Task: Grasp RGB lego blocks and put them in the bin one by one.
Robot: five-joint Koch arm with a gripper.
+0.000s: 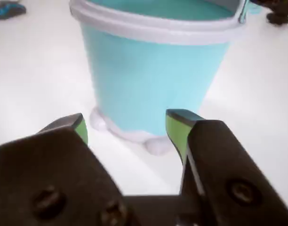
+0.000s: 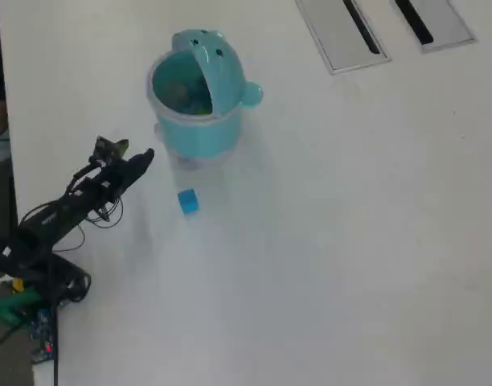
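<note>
Beside the bin [image 2: 199, 129], blue block [image 2: 187, 201], gripper [image 1: 126, 126] agape.

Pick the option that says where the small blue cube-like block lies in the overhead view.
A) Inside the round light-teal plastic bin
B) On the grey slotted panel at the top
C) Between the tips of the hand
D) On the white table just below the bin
D: the small blue cube-like block sits on the bare white table, just below the round light-teal plastic bin and to the right of the open, empty hand.
</note>
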